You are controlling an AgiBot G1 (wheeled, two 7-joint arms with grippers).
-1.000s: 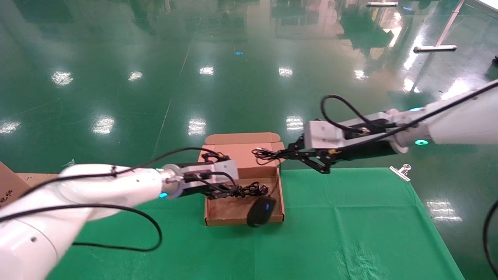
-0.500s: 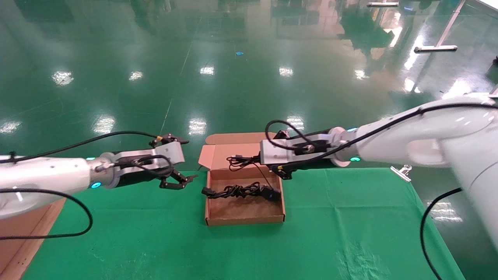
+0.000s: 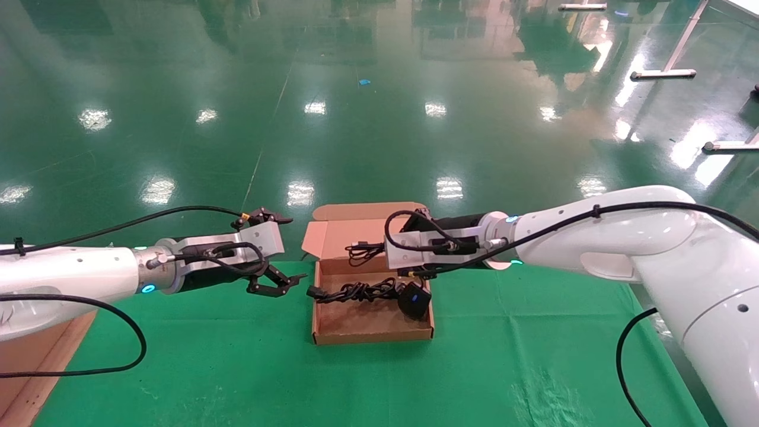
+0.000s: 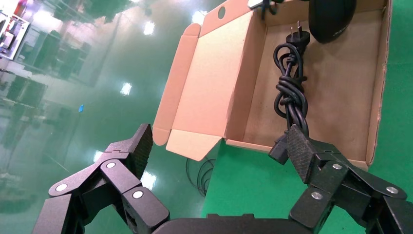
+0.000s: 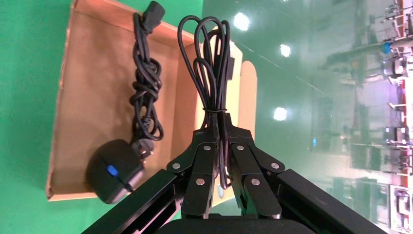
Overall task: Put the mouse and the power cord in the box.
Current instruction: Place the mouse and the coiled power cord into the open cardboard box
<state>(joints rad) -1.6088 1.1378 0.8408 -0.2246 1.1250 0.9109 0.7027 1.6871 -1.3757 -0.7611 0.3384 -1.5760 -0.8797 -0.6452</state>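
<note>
Head view, box: the box (image 3: 372, 323) sits centre frame on the green surface (image 3: 533, 332), lid folded back so its tray is reachable.
Power cord: the power cord (image 3: 356, 291) lies across the tray's upper part.
Mouse: the mouse (image 3: 414, 300) hangs or rests tilted at the tray's right side.
Right gripper: the right gripper (image 5: 217, 131), above the box, is clamped on the mouse's coiled cable (image 5: 210, 53), probably to lower both in.
Left gripper: the left gripper (image 3: 278, 283), left of the box, is spread wide and empty.
</note>
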